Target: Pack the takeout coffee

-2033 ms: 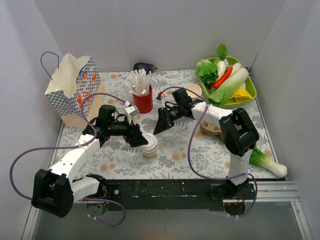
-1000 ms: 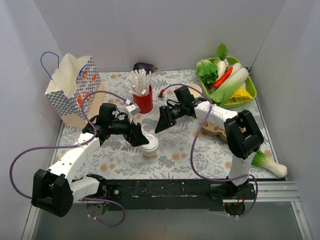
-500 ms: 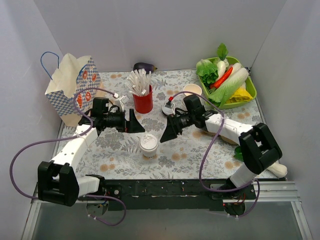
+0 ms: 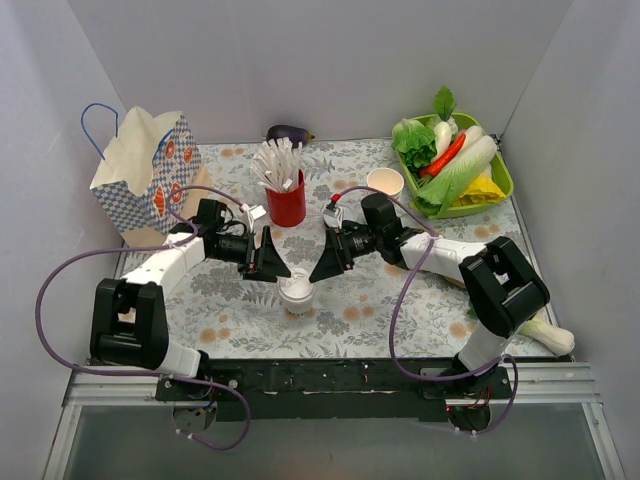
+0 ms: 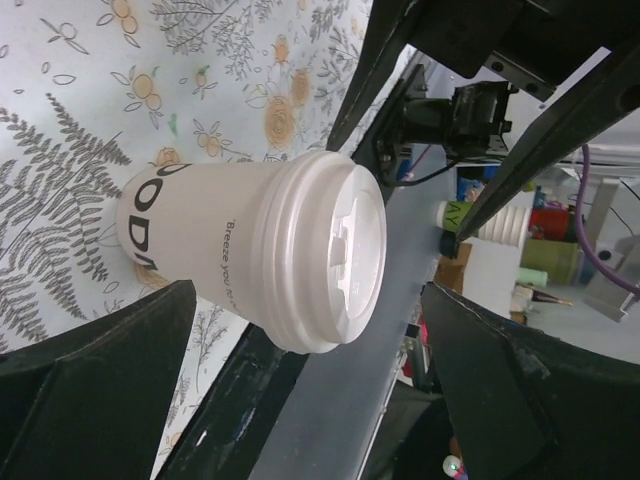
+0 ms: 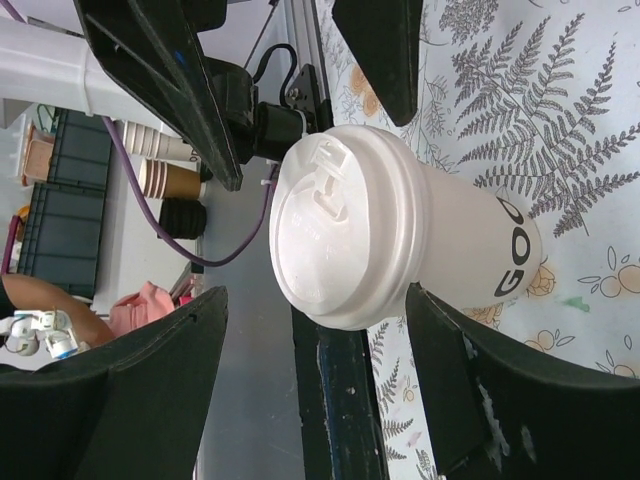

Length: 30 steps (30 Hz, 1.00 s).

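Note:
The takeout coffee [image 4: 297, 292], a cream-white paper cup with a white lid, stands upright on the floral mat near the front middle. My left gripper [image 4: 274, 266] is open just behind and left of it. My right gripper [image 4: 322, 268] is open just behind and right of it. In the left wrist view the cup [image 5: 230, 250] lies between the spread fingers [image 5: 100, 400] of the gripper [image 5: 305, 300]. In the right wrist view the lidded cup [image 6: 400, 240] sits between the open fingers [image 6: 480, 390] of the gripper [image 6: 318, 295], the right finger close to its side. The paper bag [image 4: 145, 180] stands open at the back left.
A red cup of white sticks [image 4: 287, 198] stands behind the grippers. A lidless cream cup [image 4: 385, 181] and a green tray of vegetables [image 4: 495, 185] are at the back right. An eggplant [image 4: 289, 132] lies at the back wall. A bok choy [image 4: 538, 328] lies at the front right.
Both grippers have opened wider beside the lidded cup, the left on the left, the right on the right. The cup has not moved.

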Motion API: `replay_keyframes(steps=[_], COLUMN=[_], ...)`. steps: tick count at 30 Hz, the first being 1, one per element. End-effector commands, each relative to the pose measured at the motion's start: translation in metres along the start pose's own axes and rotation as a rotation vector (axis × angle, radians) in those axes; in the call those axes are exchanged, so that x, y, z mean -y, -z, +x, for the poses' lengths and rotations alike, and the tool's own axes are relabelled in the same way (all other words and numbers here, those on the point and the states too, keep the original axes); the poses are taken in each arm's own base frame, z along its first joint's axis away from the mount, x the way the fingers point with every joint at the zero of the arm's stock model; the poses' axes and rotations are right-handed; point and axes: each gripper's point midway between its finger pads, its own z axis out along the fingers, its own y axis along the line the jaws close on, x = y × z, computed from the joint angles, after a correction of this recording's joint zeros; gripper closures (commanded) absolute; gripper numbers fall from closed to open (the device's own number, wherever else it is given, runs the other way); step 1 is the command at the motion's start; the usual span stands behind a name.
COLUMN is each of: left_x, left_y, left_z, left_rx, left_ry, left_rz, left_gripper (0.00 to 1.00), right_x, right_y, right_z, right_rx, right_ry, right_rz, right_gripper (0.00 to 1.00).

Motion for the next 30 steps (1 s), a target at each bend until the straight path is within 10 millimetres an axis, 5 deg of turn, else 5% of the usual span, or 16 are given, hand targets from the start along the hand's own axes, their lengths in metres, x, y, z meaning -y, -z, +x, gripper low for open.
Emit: replay_keyframes(steps=[1, 30], left_x=[0.017, -0.040], left_y=[0.004, 0.001], left_z=[0.002, 0.017], left_rx=[-0.062, -0.195], left_ry=[-0.065, -0.131], left_rz=[0.126, -0.098], left_gripper=[0.02, 0.08], right_x=[0.000, 0.027], right_y=[-0.005, -0.027], right_z=[-0.001, 0.006], right_rx=[0.006, -0.043], right_ry=[0.017, -0.023], right_rz=[-0.015, 0.065], right_gripper=[0.21, 0.25])
